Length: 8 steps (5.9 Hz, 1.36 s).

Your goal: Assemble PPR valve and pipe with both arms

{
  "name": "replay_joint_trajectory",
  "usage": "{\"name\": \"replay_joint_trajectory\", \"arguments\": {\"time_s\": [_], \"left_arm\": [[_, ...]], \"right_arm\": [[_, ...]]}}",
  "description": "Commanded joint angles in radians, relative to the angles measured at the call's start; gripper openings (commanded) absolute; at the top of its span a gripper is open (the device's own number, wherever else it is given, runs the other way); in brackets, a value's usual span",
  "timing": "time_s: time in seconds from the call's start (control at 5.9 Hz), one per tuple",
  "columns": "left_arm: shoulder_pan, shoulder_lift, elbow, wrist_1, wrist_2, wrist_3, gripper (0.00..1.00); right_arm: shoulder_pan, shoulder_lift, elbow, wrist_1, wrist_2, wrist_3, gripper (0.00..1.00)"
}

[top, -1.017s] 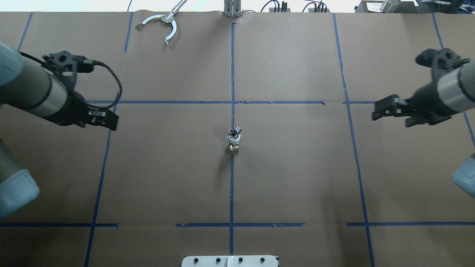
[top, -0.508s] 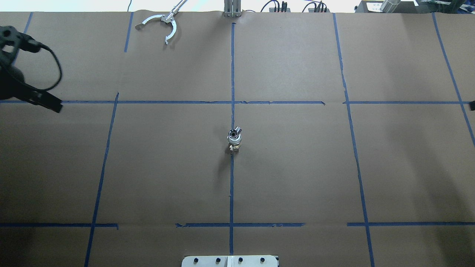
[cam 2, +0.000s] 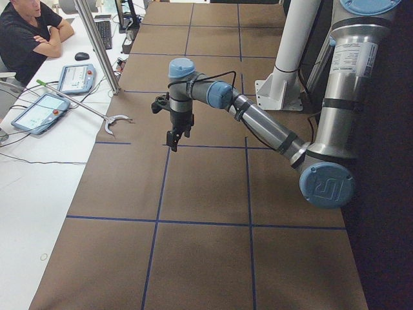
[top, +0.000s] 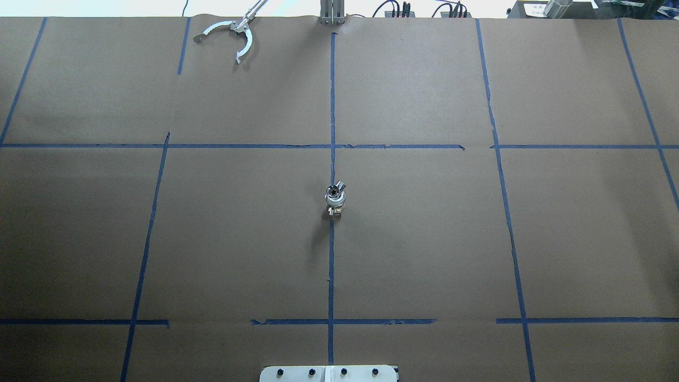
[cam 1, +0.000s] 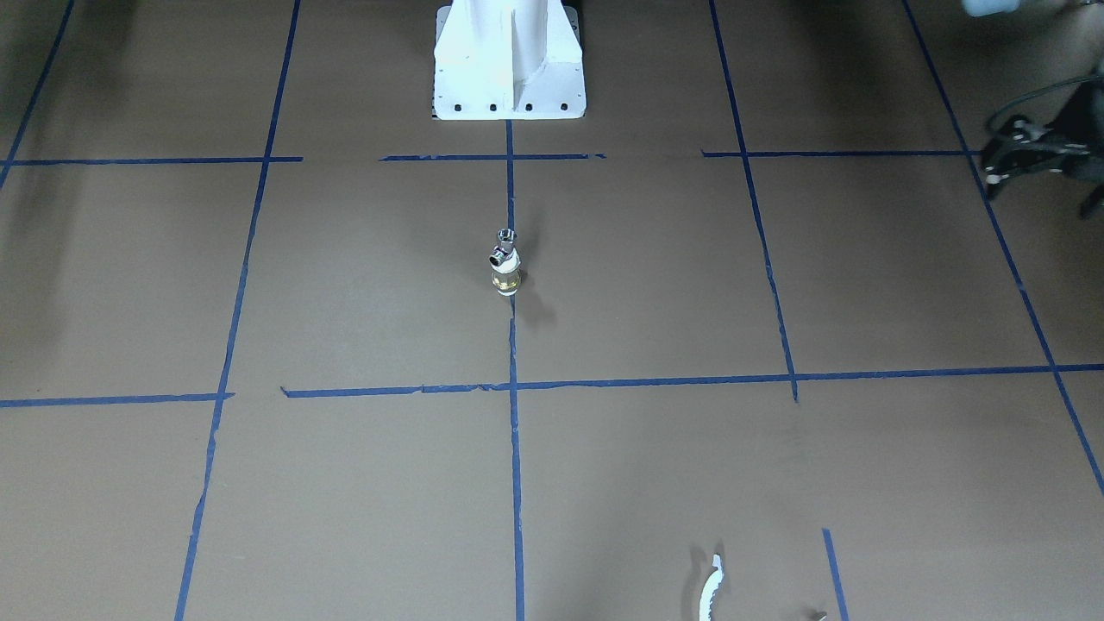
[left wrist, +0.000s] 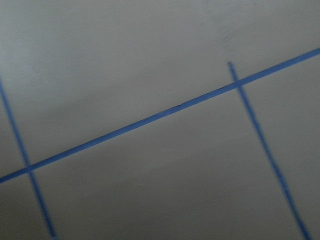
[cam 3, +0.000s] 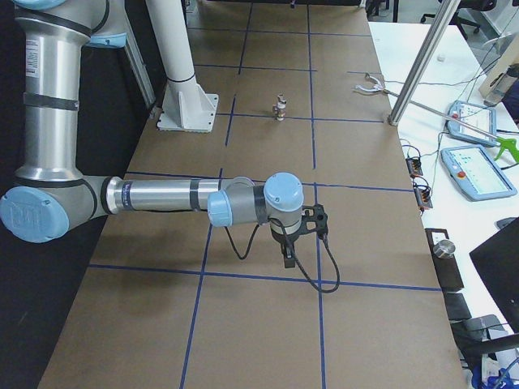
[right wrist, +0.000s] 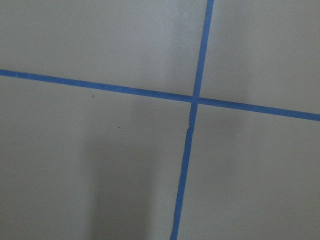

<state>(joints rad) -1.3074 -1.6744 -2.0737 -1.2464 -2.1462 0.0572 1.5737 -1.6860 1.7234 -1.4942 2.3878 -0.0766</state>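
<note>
The valve (top: pixel 335 199) stands upright and alone on the worktop (top: pixel 424 239), on the blue tape (top: pixel 331 265) line that runs down the middle. Its top is silvery and its lower body is brass. Nothing touches it.

The left gripper (cam 2: pixel 173 143) hangs well apart from the valve, out toward the worktop's left end, pointing down well above the paper. In the front-facing view only a black part of it and its cable show at the edge, so I cannot tell whether its jaws are apart or together.

The right gripper (cam 3: pixel 289 261) hangs equally far from the valve on the opposite side, also pointing down, with its cable looping beneath it. It shows only in the side view, so I cannot tell how its jaws stand.

Both wrist views show only brown paper and crossing tape lines; the left one is blurred.

The white base (cam 1: pixel 509 60) is behind the valve on the robot's side. A curved metal tool (top: pixel 233 34) lies beyond the valve at the far edge, toward the left.
</note>
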Motion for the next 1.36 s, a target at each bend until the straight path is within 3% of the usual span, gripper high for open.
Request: {"name": "replay_joint_trajectory", "arguments": {"time_s": [0.0,0.17,0.34,0.51,1.19], "left_arm": [[-0.221,0.007,0.074,0.138,-0.142,0.262,1.00],[-0.237,0.077,0.093,0.142,-0.155,0.304,1.00],[-0.237,0.087,0.160,0.146,-0.153,0.303,1.00],[-0.237,0.137,0.165,0.127,-0.159,0.306,1.00],[-0.230,0.121,0.162,0.096,-0.155,0.194,1.00]], "right_arm": [[0.040,0.044,-0.010,-0.181,0.002,-0.193,1.00],[0.040,0.046,0.017,-0.237,0.014,-0.195,1.00],[0.040,0.046,0.021,-0.242,0.014,-0.195,1.00],[0.040,0.043,0.027,-0.239,0.013,-0.195,1.00],[0.039,0.017,0.033,-0.232,-0.002,-0.187,1.00]]}}
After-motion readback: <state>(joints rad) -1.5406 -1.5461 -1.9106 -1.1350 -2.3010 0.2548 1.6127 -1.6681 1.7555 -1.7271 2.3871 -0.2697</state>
